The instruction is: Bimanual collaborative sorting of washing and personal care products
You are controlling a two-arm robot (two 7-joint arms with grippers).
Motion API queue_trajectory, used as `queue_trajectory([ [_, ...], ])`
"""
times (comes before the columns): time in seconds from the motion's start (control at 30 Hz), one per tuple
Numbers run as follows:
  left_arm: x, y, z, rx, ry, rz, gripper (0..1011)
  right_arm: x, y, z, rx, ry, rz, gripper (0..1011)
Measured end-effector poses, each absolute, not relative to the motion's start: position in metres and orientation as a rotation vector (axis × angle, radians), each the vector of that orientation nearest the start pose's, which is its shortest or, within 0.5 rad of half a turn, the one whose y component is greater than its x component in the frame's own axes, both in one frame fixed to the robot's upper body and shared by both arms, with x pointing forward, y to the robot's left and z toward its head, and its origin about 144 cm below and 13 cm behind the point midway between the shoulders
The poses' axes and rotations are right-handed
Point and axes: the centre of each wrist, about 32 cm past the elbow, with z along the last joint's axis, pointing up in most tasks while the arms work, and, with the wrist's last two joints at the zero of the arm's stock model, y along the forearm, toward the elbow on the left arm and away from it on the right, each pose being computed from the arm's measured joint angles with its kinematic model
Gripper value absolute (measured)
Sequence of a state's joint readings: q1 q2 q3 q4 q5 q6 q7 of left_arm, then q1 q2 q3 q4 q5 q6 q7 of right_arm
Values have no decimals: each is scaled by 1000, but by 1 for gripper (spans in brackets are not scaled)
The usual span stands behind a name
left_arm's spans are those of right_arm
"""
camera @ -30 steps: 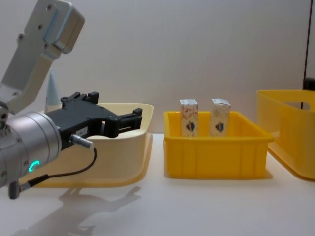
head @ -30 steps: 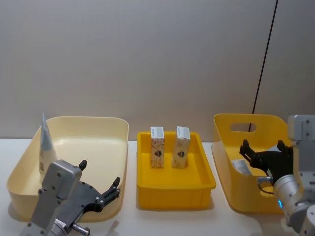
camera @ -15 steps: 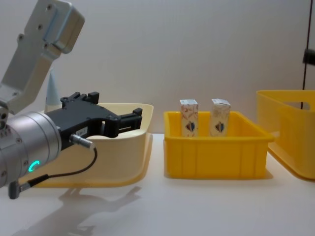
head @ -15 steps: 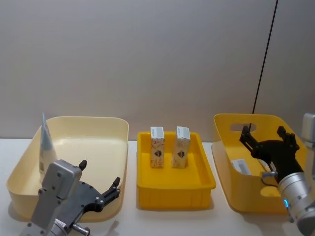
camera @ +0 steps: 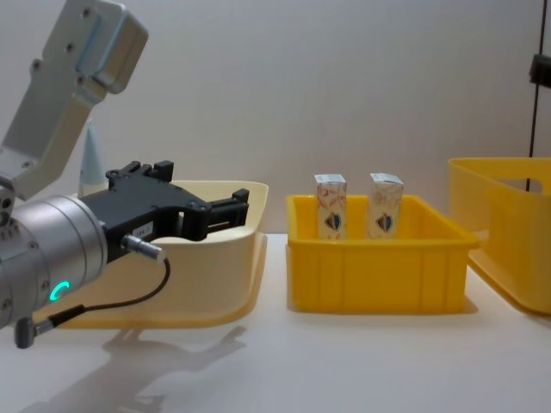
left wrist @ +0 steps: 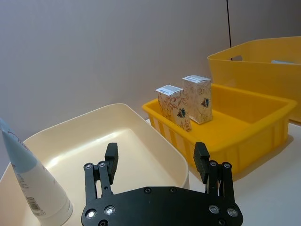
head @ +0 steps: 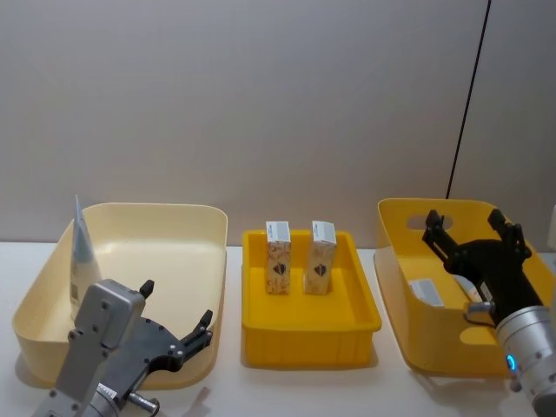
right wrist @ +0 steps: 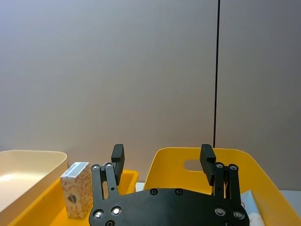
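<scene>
A pale blue-and-white tube leans upright against the left wall of the cream bin; it also shows in the left wrist view and as a tip in the chest view. Two small white printed cartons stand side by side in the middle yellow tray. My left gripper hovers open at the cream bin's near right corner, holding nothing. My right gripper is open and empty above the right yellow bin, where a white product lies.
The three containers stand in a row on the white table: cream bin, low yellow tray, tall yellow bin with a handle slot. A grey wall rises close behind, with a black cable running down it.
My right gripper has risen out of the right yellow bin, still open and empty. The left gripper, tube and cartons have not moved.
</scene>
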State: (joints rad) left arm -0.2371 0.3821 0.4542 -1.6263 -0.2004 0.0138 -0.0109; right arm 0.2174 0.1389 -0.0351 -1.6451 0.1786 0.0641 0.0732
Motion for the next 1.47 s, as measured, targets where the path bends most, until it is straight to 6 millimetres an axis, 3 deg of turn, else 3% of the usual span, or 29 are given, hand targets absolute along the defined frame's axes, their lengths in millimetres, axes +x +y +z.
queue_trajectory([
  [0.83, 492, 198, 1204, 61, -268, 1124, 1003, 449, -238, 1192, 38, -83, -1244, 1001],
  [1.47, 492, 198, 1204, 61, -268, 1124, 1002, 443, -237, 1189, 27, -75, -1229, 1001],
])
